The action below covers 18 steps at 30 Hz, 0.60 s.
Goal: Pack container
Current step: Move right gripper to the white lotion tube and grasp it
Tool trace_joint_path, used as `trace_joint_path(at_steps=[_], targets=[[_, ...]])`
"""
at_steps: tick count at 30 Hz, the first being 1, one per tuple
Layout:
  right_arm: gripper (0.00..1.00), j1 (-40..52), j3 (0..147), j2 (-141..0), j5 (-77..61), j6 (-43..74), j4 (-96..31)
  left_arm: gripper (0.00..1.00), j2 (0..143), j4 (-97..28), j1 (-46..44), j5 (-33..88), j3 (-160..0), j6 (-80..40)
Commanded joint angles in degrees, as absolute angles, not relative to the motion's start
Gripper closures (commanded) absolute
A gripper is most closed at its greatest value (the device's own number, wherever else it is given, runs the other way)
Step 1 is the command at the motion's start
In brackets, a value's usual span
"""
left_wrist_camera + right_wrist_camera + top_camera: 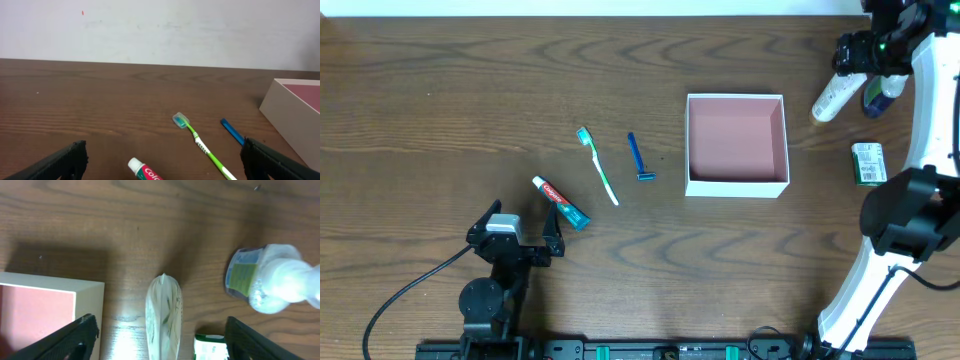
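**Container sits beside the right gripper's left finger, tube lined up below**

Container (737, 184) is open-topped with nothing inside, and my right gripper (161, 325) is the nearer of the two to it. In the right wrist view its corner shows just outside the left finger (75, 337). The box is square, so it has no long axis to plan around. The tube (163, 312) does: it lies between the spread fingers, its length running across the line they would close along, which I judge a fair setup for a pinch. A bottle (265, 277) lies towards the right finger, and the soap packet (210, 348) is just beside the tube's near end. The right jaws are wide apart, gripping nothing and, as far as I can tell, touching nothing.

My left gripper (165, 146) is also spread and empty. Toothpaste (145, 171) is closest ahead of it, then the toothbrush (200, 142) and razor (231, 130) farther out, with the container well off to its right.
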<state>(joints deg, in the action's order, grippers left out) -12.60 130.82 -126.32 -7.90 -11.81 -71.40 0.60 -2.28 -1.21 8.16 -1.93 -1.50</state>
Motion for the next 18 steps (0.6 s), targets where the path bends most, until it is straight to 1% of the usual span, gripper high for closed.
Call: trace_joint_path(at_steps=[1, 2, 3, 4, 5, 8, 12, 13, 14, 15, 16, 18], targets=[[0.25, -13.0, 131.4, -127.7, -7.7, -13.0, -71.5, 0.02, 0.3, -3.2, -0.9, 7.9, -0.2, -1.7], [0.32, -13.0, 131.4, -127.7, -7.7, -13.0, -71.4, 0.02, 0.3, -3.2, -0.9, 7.9, -0.2, -1.7], [0.43, -13.0, 131.4, -127.7, -7.7, -12.9, -71.2, 0.02, 0.3, -3.2, -0.9, 7.9, -0.2, -1.7], [0.50, -13.0, 131.4, -127.7, -7.7, -12.9, -71.1, 0.02, 0.3, -3.2, -0.9, 7.9, -0.2, -1.7], [0.54, -13.0, 131.4, -127.7, -7.7, -12.9, -71.2, 0.02, 0.3, -3.2, -0.9, 7.9, -0.2, -1.7], [0.58, -13.0, 131.4, -127.8, -7.4, -12.9, -71.4, 0.02, 0.3, -3.2, -0.9, 7.9, -0.2, -1.7], [0.78, -13.1, 131.4, -127.8, -6.6, -12.9, -71.5, 0.02, 0.3, -3.2, -0.9, 7.9, -0.2, -1.7], [0.85, -13.2, 131.4, -127.8, -6.5, -12.9, -71.6, 0.02, 0.3, -3.2, -0.9, 7.9, -0.2, -1.7], [0.89, -13.2, 131.4, -127.8, -6.4, -12.9, -71.6, 0.02, 0.3, -3.2, -0.9, 7.9, -0.2, -1.7], [0.96, -13.2, 131.4, -127.8, -6.2, -12.9, -71.7, 0.02, 0.3, -3.2, -0.9, 7.9, -0.2, -1.7], [0.98, -13.2, 131.4, -127.8, -6.2, -12.9, -71.7, 0.02, 0.3, -3.2, -0.9, 7.9, -0.2, -1.7], [0.99, -13.2, 131.4, -127.7, -6.2, -12.9, -71.6, 0.02, 0.3, -3.2, -0.9, 7.9, -0.2, -1.7]])
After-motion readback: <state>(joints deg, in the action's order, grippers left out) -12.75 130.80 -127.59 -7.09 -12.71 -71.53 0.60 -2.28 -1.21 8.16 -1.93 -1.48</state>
